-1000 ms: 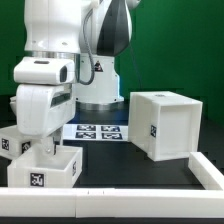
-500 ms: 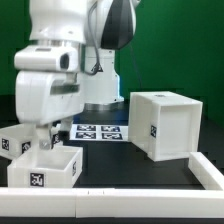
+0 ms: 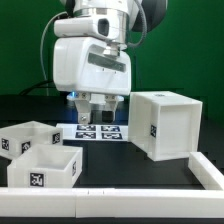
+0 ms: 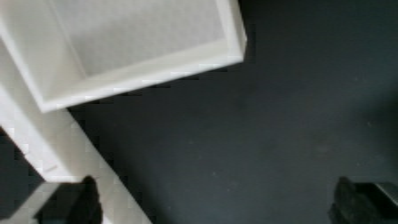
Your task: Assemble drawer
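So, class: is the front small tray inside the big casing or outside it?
Outside. The tray sits on the table, apart from the casing at the exterior view's right.

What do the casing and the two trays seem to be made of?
Casing: probably plastic, white and matte; its faces are smooth, even, without grain.
Front tray and rear tray: seemingly the same matte white plastic, with thin, even walls.

Gripper (image 3: 92, 108) lifts off front tray (image 3: 45, 168) at lower left, swings to frame centre above marker board (image 3: 100, 132); rear tray (image 3: 25, 136) uncovered.
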{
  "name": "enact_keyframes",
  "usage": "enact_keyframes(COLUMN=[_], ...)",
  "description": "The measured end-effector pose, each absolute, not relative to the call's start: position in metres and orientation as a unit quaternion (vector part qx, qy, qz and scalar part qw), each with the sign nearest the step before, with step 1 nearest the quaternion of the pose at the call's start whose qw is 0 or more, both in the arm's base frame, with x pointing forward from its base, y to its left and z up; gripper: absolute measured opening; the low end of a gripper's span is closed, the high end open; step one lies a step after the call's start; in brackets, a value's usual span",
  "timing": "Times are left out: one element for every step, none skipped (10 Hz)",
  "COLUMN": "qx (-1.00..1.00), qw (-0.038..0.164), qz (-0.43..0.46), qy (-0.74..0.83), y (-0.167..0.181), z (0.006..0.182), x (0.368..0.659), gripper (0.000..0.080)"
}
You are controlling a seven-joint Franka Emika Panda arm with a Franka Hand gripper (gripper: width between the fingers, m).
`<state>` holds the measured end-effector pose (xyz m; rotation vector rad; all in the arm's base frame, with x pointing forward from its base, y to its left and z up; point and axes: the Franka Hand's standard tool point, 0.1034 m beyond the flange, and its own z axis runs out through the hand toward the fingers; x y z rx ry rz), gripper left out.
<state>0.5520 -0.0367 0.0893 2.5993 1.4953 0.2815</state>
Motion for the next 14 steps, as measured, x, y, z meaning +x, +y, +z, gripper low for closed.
enact_keyframes(qx=[0.861,0.861,0.881,0.905,0.926,0.943,0.951,0.954,0.957,0.96,0.962,0.967,0.968,0.965], qw=[0.064,0.064,0.059,0.051,0.042,0.035,0.031,0.028,0.026,0.024,0.023,0.031,0.035,0.041], qz=[0.093,0.093,0.097,0.1,0.096,0.095,0.089,0.087,0.057,0.014,-0.02,-0.068,-0.107,-0.148], qy=[0.496,0.496,0.459,0.41,0.364,0.318,0.293,0.286,0.283,0.28,0.271,0.242,0.225,0.214], y=[-0.036,-0.035,-0.03,-0.012,0.007,0.028,0.045,0.047,0.048,0.054,0.06,0.068,0.077,0.083], z=[0.089,0.089,0.089,0.089,0.091,0.096,0.103,0.107,0.105,0.106,0.106,0.106,0.105,0.104], x=[0.552,0.552,0.552,0.553,0.555,0.561,0.57,0.579,0.573,0.568,0.568,0.564,0.563,0.563], gripper=[0.0648,0.0648,0.0648,0.0648,0.0648,0.0648,0.0648,0.0648,0.0648,0.0648,0.0648,0.0648,0.0648,0.0648])
